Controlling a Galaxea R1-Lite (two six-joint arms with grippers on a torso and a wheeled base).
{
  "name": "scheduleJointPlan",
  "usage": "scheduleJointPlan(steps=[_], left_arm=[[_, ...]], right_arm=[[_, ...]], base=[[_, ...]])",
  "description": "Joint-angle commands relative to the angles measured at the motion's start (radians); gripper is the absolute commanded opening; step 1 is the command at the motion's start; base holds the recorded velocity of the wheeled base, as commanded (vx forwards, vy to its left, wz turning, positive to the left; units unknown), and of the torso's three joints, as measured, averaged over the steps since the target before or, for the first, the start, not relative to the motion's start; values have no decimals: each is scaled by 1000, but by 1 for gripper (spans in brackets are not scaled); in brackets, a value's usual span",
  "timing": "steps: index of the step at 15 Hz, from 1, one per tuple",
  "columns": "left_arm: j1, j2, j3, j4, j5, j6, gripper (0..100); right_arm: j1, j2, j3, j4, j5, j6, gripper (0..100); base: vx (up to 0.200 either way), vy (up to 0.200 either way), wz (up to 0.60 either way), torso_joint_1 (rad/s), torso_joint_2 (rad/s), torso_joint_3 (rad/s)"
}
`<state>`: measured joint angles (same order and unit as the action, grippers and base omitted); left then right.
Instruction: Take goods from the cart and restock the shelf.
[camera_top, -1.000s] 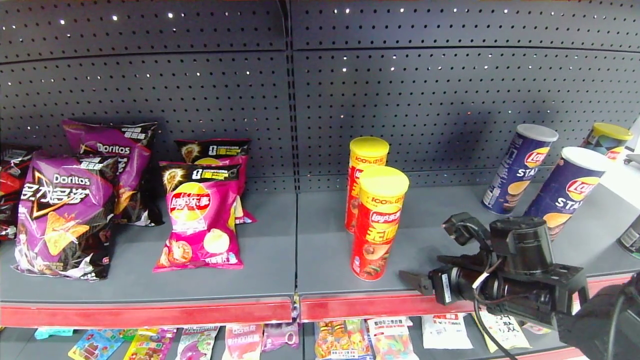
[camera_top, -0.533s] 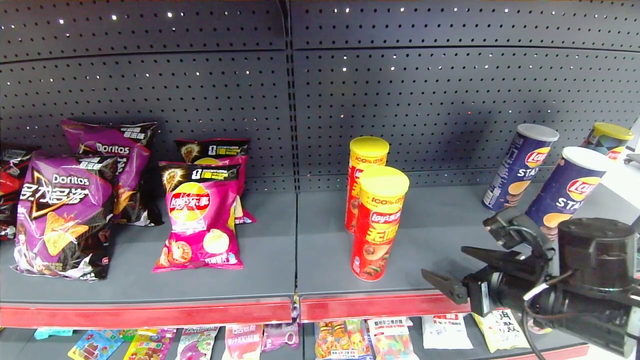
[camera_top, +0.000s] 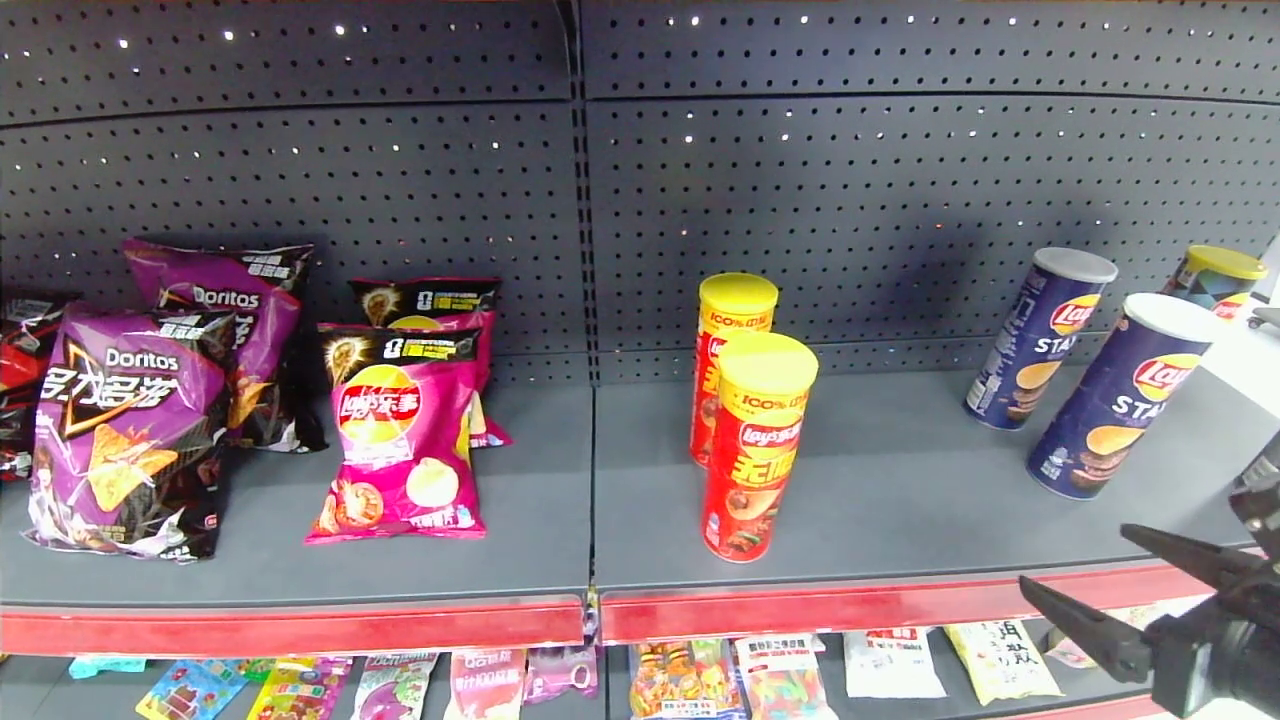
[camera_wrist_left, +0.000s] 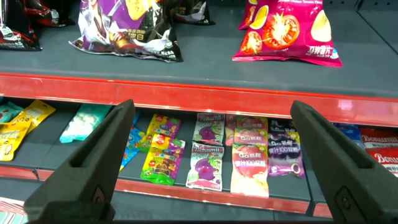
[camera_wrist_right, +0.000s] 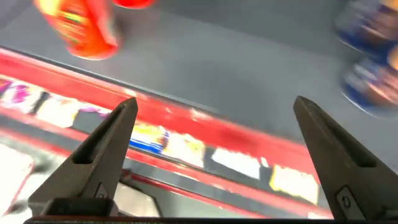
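Observation:
Two red chip cans with yellow lids (camera_top: 757, 445) stand upright in the middle of the grey shelf (camera_top: 900, 500), one behind the other. To their right two dark blue chip cans (camera_top: 1120, 395) stand upright. My right gripper (camera_top: 1115, 585) is at the lower right, in front of the shelf's red edge, open and holding nothing; its wrist view shows a red can (camera_wrist_right: 81, 28) and the blue cans (camera_wrist_right: 373, 81) beyond its fingers. My left gripper (camera_wrist_left: 211, 155) is open and empty in front of the red shelf edge (camera_wrist_left: 186, 99), below the chip bags.
Purple chip bags (camera_top: 130, 430) and pink chip bags (camera_top: 400, 440) stand on the shelf's left half. A yellow-lidded can (camera_top: 1215, 275) stands at the far right. Small candy packets (camera_top: 690, 680) lie on the lower shelf. Bare shelf lies between the red and blue cans.
My right gripper has drawn back to the right and upward, away from the red cans, open and empty throughout. The goods on the shelf have not moved.

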<state>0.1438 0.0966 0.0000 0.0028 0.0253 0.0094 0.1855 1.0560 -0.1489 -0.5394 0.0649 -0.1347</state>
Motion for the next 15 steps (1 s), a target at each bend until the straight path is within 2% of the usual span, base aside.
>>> scheduleJointPlan(steps=[1,4,7,8,10,12,15], left_arm=[[0,2,0,0,1,0,100],[0,2,0,0,1,0,100],[0,2,0,0,1,0,100],[0,2,0,0,1,0,100],[0,2,0,0,1,0,100],[0,2,0,0,1,0,100],[0,2,0,0,1,0,100]], right_arm=[[-124,-234,58,93,-2,-5,100],[-161,-395,109,231,-5,-10,100],[-181,-559,108,372,-14,-11,100],[-198,-654,98,467,-36,-14,100],[-204,-751,81,575,-54,-16,100],[-202,-826,77,625,-53,-14,100],[-196,-906,75,628,-48,-8,100]], base=[[0,0,0,0,0,0],[0,0,0,0,0,0],[0,0,0,0,0,0],[0,0,0,0,0,0],[0,0,0,0,0,0],[0,0,0,0,0,0],[0,0,0,0,0,0]])
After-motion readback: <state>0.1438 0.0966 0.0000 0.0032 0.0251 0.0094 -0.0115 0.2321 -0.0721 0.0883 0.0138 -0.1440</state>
